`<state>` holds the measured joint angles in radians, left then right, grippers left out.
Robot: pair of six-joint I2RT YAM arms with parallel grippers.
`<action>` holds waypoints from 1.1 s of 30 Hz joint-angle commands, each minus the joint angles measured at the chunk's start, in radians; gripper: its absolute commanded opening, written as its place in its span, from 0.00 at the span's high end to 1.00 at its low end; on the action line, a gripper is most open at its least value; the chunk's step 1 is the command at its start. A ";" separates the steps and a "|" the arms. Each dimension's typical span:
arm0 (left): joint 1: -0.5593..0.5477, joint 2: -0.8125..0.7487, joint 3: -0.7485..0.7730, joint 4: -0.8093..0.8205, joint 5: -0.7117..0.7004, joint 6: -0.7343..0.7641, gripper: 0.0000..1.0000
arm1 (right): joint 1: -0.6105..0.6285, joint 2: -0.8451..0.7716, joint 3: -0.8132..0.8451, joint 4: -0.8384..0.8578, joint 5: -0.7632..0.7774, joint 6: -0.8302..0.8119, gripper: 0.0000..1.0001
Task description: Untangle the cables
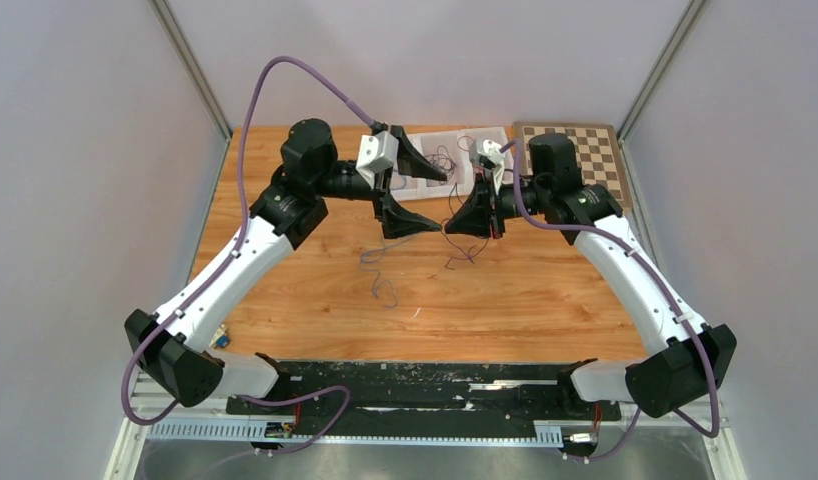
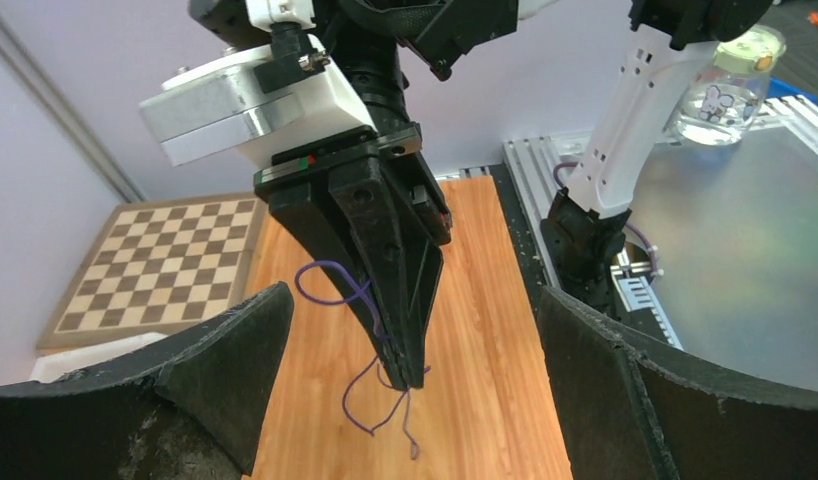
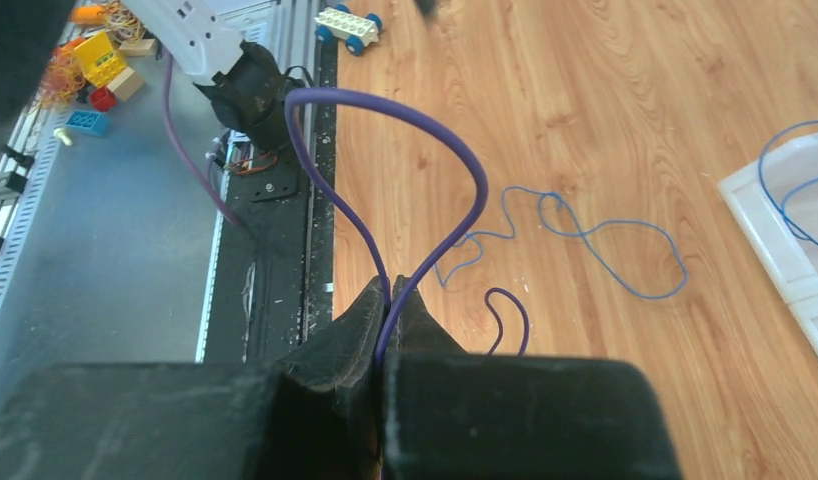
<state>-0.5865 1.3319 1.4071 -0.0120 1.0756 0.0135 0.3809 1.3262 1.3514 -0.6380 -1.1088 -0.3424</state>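
Observation:
My right gripper (image 1: 448, 227) is shut on a dark purple cable (image 3: 465, 170), which loops up out of its closed fingertips (image 3: 370, 305). In the left wrist view the right gripper (image 2: 417, 375) hangs point down with the purple cable (image 2: 330, 290) looping beside it and trailing below. My left gripper (image 1: 443, 202) is wide open and empty, its fingers (image 2: 185, 370) on either side of the right gripper's tip. A blue cable (image 3: 585, 235) lies loose on the wooden table (image 1: 545, 290); it also shows in the top view (image 1: 380, 270). More thin cables (image 1: 445, 160) lie on a white tray (image 1: 415, 188).
A chessboard (image 1: 575, 150) lies at the back right of the table. The white tray's edge (image 3: 785, 230) holds a blue strand. A toy car (image 3: 347, 25) and loose bricks (image 3: 95, 70) sit near the front rail. A clear bottle (image 2: 730, 85) stands off the table.

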 commanded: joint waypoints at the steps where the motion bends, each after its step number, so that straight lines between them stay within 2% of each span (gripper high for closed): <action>1: -0.031 0.028 0.065 -0.079 0.008 0.114 0.02 | 0.032 -0.017 0.016 0.000 -0.041 -0.021 1.00; 7: -0.057 0.049 0.087 -0.129 0.010 0.154 0.09 | 0.066 -0.019 0.000 -0.004 -0.035 -0.026 1.00; 11: -0.061 0.052 0.087 -0.127 0.031 0.176 0.17 | 0.080 -0.015 0.001 -0.007 -0.045 -0.034 1.00; 17: -0.061 0.060 0.083 -0.109 0.051 0.154 0.25 | 0.085 -0.002 0.015 -0.014 -0.065 -0.037 1.00; 23: -0.061 0.069 0.076 -0.073 0.063 0.118 0.43 | 0.088 0.000 0.021 -0.015 -0.059 -0.050 1.00; 26: -0.061 0.076 0.076 -0.062 0.057 0.105 0.48 | 0.089 -0.004 0.022 -0.017 -0.062 -0.050 1.00; 33: -0.061 0.082 0.076 -0.016 0.026 0.060 0.70 | 0.089 -0.016 0.006 -0.023 -0.065 -0.055 1.00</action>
<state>-0.6411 1.4128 1.4525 -0.0856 1.1130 0.1089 0.4637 1.3262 1.3472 -0.6605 -1.1343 -0.3687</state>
